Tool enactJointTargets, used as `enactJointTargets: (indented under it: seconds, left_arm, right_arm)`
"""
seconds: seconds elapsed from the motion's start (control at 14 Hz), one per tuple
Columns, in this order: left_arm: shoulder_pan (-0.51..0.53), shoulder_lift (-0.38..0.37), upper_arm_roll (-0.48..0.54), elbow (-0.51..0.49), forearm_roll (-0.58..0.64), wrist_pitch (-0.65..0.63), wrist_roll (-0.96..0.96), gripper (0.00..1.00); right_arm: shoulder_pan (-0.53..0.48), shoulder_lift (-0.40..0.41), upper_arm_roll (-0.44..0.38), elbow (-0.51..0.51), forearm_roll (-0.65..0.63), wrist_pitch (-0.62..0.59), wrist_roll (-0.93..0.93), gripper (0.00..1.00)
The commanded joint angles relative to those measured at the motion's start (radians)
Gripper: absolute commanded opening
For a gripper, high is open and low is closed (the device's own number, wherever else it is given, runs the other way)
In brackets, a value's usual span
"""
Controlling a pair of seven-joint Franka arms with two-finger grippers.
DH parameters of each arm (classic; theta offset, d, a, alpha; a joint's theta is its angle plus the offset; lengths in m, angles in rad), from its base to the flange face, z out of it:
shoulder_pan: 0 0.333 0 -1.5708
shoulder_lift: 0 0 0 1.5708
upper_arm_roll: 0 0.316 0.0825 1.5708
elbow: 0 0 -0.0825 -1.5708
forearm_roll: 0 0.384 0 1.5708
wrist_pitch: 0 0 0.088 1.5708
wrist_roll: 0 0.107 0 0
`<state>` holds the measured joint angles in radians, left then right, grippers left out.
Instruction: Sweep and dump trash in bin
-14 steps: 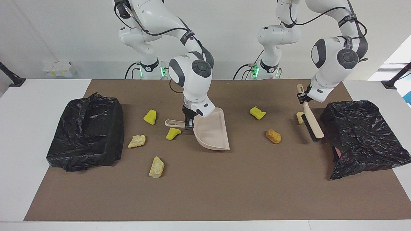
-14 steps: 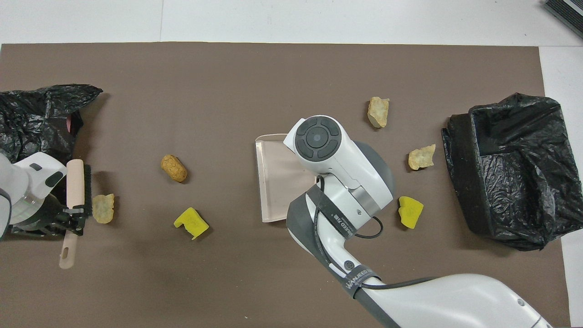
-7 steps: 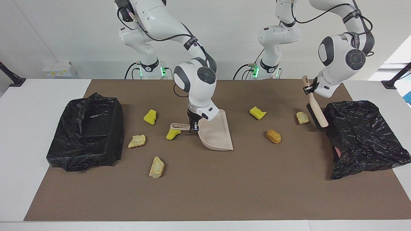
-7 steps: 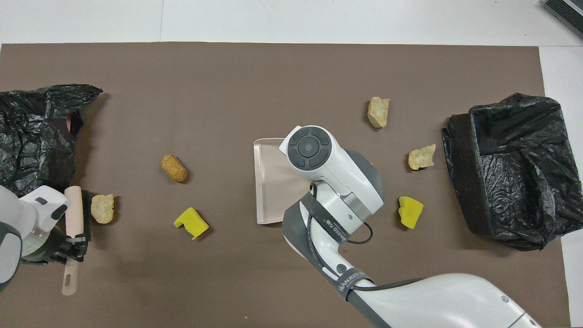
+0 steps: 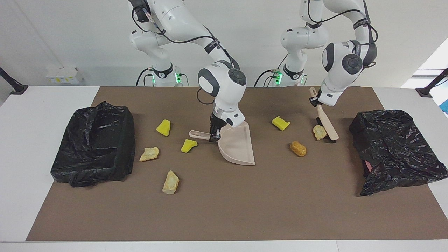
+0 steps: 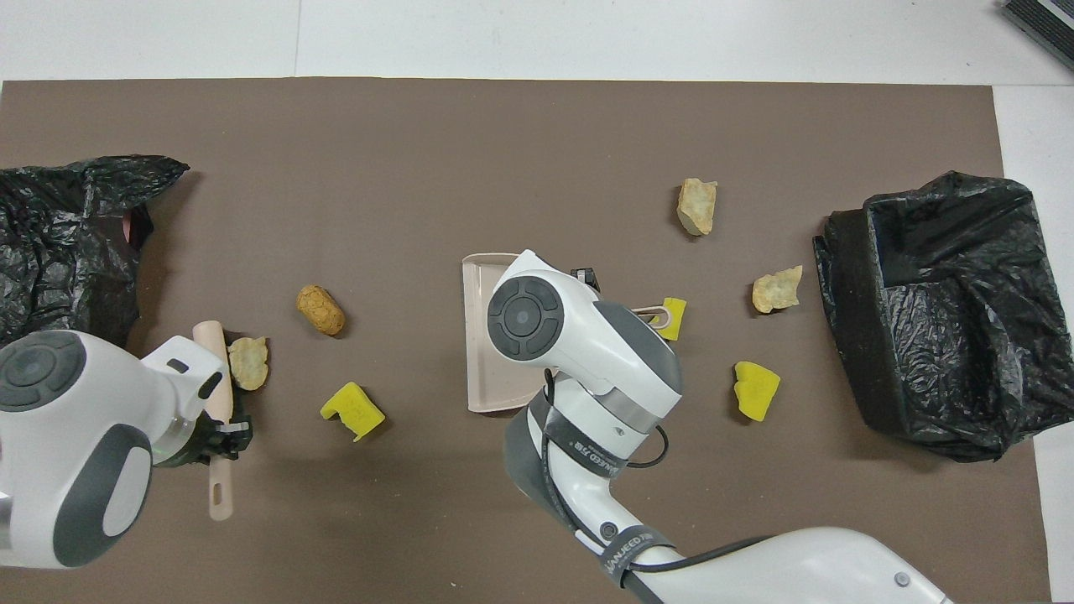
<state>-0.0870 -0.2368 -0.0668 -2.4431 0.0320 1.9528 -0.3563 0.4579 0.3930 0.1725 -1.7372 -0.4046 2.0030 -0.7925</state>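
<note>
Now: right gripper [image 5: 214,134] clamped on dustpan [image 5: 238,145] handle, pan resting mid-mat, mouth toward the left arm's end. Left gripper [image 5: 314,102] pinching brush [image 5: 327,122] handle, bristles down against a tan lump [image 5: 319,132]. Golden-brown lump [image 5: 298,148] and yellow sponge piece [image 5: 281,123] between brush and dustpan. Two more yellow pieces [image 5: 163,127] [image 5: 188,145] and two tan lumps [image 5: 149,153] [image 5: 171,182] scattered toward the right arm's end, near black-lined bin [image 5: 94,147]. Second black bag [image 5: 395,150] at the left arm's end.
</note>
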Motion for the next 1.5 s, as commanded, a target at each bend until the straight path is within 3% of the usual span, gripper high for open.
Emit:
enactJointTargets:
  seconds: [0.0,0.36,0.57,1.07,1.21,1.43]
  left_arm:
    - [-0.057,0.052,0.012,0.007,-0.033,0.084,-0.021,0.0]
    - [-0.201,0.109,0.01,0.061,-0.066,0.135,-0.004,0.0]
    - [-0.286,0.126,0.01,0.061,-0.066,0.172,0.133,0.0]
    - [-0.482,0.145,0.01,0.104,-0.279,0.245,0.157,0.0]
    - [-0.481,0.189,0.013,0.172,-0.424,0.233,0.093,0.0]
    - [-0.473,0.186,0.013,0.229,-0.449,0.215,-0.18,0.0]
  right_arm:
    - [0.001,-0.023,0.002,-0.038,-0.028,0.031,0.032,0.0]
    - [0.001,-0.022,0.002,-0.038,-0.026,0.031,0.032,0.0]
    - [-0.004,-0.019,0.002,-0.038,-0.026,0.034,0.032,0.0]
    - [-0.005,-0.017,0.004,-0.036,-0.025,0.034,0.032,0.0]
    - [-0.007,-0.017,0.004,-0.033,-0.025,0.034,0.032,0.0]
    - [-0.007,-0.016,0.002,-0.031,-0.025,0.034,0.032,0.0]
